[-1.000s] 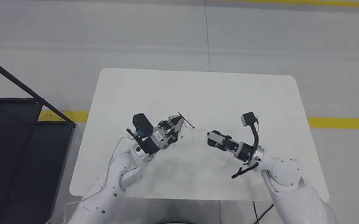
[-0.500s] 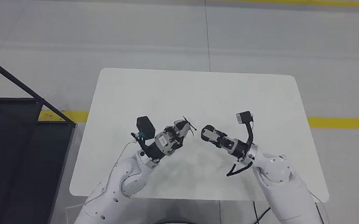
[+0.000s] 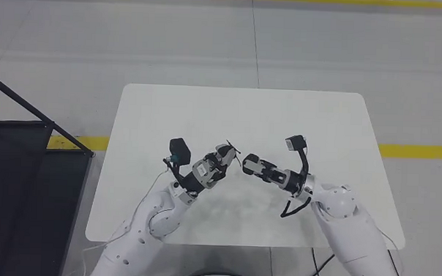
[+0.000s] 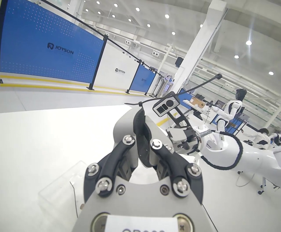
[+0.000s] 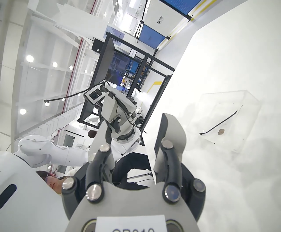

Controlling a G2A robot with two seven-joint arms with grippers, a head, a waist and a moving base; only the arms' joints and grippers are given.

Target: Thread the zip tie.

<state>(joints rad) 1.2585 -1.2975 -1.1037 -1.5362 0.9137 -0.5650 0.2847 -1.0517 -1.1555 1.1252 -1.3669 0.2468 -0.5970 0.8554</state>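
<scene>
Black zip tie [image 4: 198,84] lies across the left pincer's tips, clamped tight. Right pincer [image 3: 246,162] gapes wide and empty just beside its tail. No loop yet; threading apparently remains.

tabletop [image 3: 280,118]: middle of the top view's frame.
left pincer [image 3: 225,156]: just left of frame centre, over the tabletop.
right pincer [image 3: 248,162]: just right of centre, facing the left pincer, close by.
zip tie [image 3: 234,149]: in the left pincer, between both pincers.
clear tray [image 5: 252,96]: on the tabletop, with a second tie [image 5: 219,125] lying in it.
</scene>
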